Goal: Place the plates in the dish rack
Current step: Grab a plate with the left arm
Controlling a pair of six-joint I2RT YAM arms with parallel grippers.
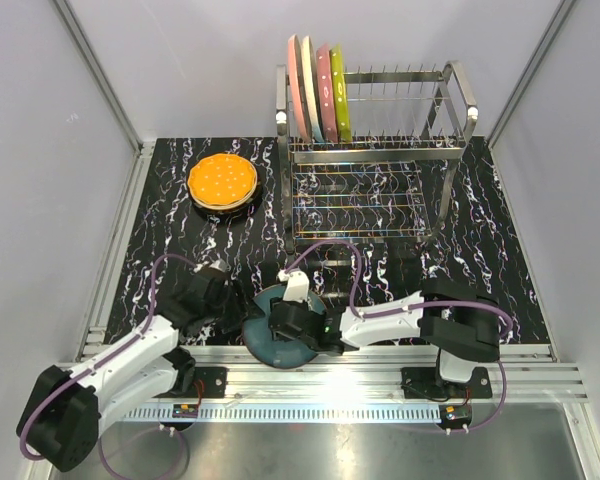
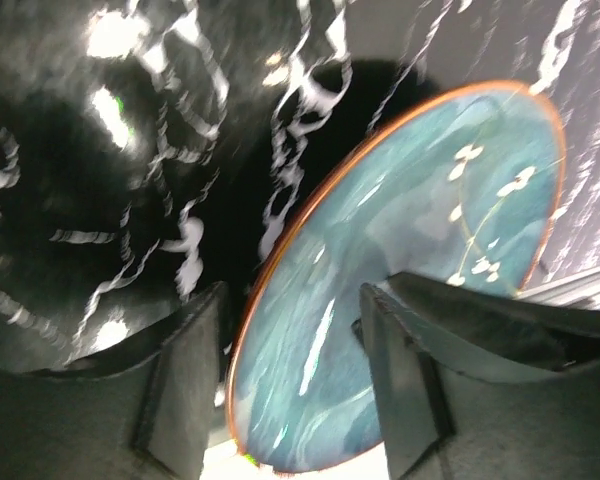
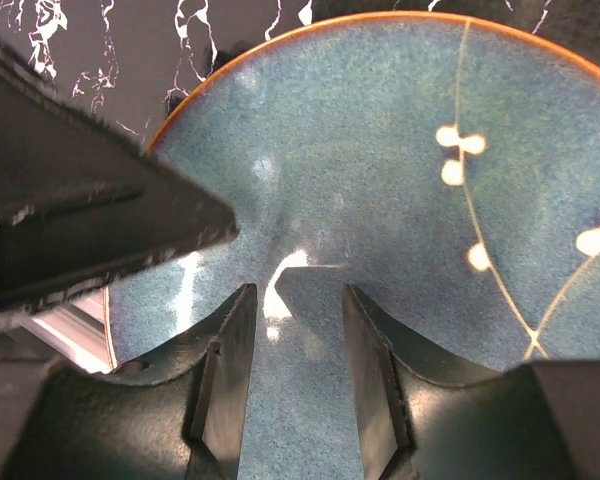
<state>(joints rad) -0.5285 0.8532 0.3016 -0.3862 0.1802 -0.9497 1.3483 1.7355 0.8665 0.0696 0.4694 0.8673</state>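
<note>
Teal glaze marked the plate (image 1: pixel 264 342), which sat at the near edge between the two arms, well apart from the rack (image 1: pixel 450 112) on the far side. It stood tilted, its rim running up between the fingers of the left gripper (image 2: pixel 295 290). Those fingers were spread partway to either side, and I could not tell whether they pinched it. The right gripper (image 3: pixel 300 292) pointed at the plate's face, fingers partly apart, holding nothing. The left arm looked better placed to take the rim.
</note>
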